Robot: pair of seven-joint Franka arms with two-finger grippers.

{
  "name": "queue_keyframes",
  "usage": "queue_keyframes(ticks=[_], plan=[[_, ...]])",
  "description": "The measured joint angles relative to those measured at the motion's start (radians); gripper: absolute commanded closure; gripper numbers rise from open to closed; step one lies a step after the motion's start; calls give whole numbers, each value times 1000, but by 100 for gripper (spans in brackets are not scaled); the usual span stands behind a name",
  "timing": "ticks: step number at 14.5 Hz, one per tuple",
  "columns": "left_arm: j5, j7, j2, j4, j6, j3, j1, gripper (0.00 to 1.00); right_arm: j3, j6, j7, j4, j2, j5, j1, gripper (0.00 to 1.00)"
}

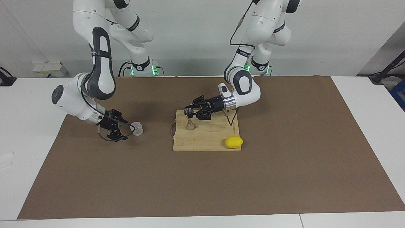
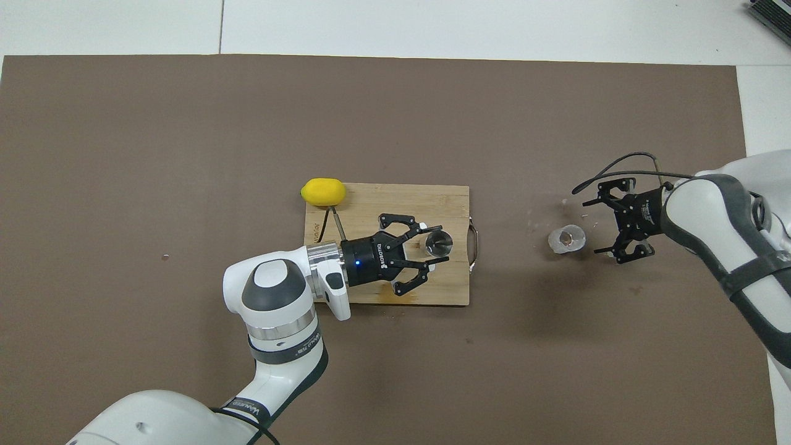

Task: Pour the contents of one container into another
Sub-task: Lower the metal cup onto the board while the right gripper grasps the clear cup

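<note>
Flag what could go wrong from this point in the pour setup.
1. The jigger stands on a narrow base on the cutting board, with the left gripper closed on its upper cone; an uneven release could tip it.
2. The clear cup sits on the mat by the open right gripper; being light, it may slide instead of being grasped.

Both arms are cut off by the frame edges: upper links run out the top in the facing view, bases leave the bottom and side in the overhead view. Clear cup (image 1: 137,129) contents can't be made out (too small, see-through). Left gripper (image 2: 429,249) partly covers the jigger (image 2: 439,243) rim from above.
</note>
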Motion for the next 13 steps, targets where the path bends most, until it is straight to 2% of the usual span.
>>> queue_keyframes(ticks=[9, 13], plan=[[-44, 24, 34, 2, -46, 2, 0, 91, 5, 9, -30, -51, -1, 65, 8, 0], [-44, 27, 36, 2, -49, 3, 0, 91, 7, 21, -30, -61, -3, 72, 21, 7]])
